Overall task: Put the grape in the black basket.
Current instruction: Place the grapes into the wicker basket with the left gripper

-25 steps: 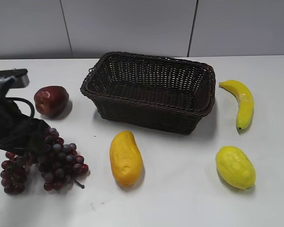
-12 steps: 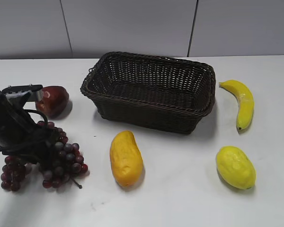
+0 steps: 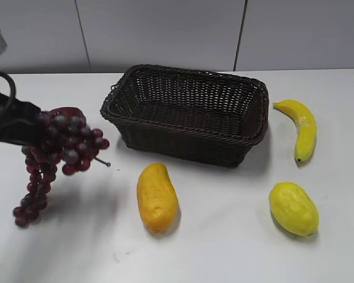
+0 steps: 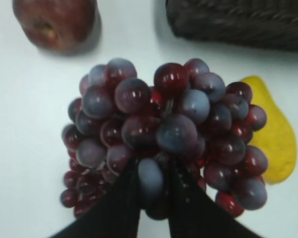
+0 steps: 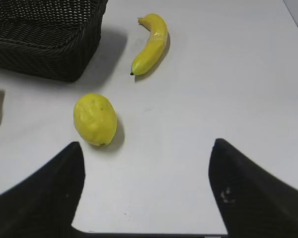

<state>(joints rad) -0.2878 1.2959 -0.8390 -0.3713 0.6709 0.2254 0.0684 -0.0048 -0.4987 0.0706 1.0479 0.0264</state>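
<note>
My left gripper (image 3: 32,127) is shut on the grape (image 3: 62,144), a bunch of dark red and purple grapes, and holds it in the air left of the black basket (image 3: 135,79); a strand hangs down towards the table. In the left wrist view the gripper (image 4: 152,171) pinches the bunch (image 4: 164,124) between its two black fingers (image 4: 121,203). The woven basket stands at the middle back, and its wall shows at the top of the left wrist view (image 4: 238,22). My right gripper (image 5: 146,153) is open and empty above bare table; the exterior view does not show it.
A dark red apple (image 3: 71,112) lies behind the lifted bunch, also in the left wrist view (image 4: 54,22). An orange-yellow mango (image 3: 157,197) lies in front of the basket. A banana (image 3: 301,127) and a yellow lemon-like fruit (image 3: 293,207) lie to the right.
My left gripper has lifted the grape off the table and carried it almost straight up, in front of the apple. The other fruit and the basket have not moved.
</note>
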